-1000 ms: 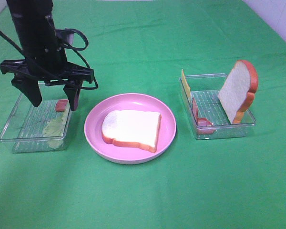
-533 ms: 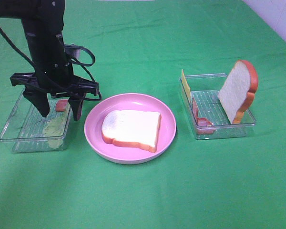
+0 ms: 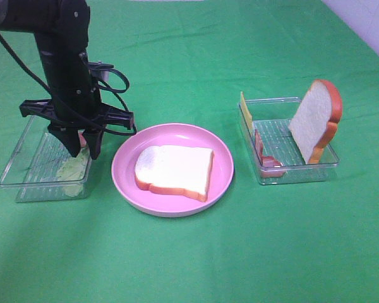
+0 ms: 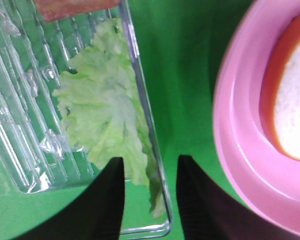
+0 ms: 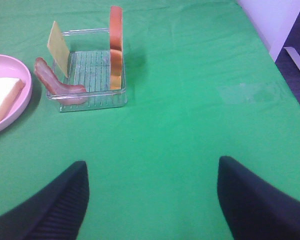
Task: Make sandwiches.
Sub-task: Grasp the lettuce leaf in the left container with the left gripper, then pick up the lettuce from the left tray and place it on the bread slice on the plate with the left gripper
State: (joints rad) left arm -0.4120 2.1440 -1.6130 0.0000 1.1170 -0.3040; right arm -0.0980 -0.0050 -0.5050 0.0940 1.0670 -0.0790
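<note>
A white bread slice with orange-brown crust lies flat on the pink plate. Pale green lettuce lies in the left clear tray, with a pink-red bacon piece beside it. My left gripper is down at that tray's plate-side wall. In the left wrist view its fingers stand a narrow gap apart, with the lettuce edge and tray wall between them. My right gripper is wide open and empty, out of the high view.
The right clear tray holds an upright bread slice, a yellow cheese slice and bacon. The right wrist view shows the same tray, bread, cheese and bacon. Green cloth covers the table.
My left gripper has come down and a little right into the left tray, and its fingers have narrowed from wide open. Bread, plate and right tray have not moved.
</note>
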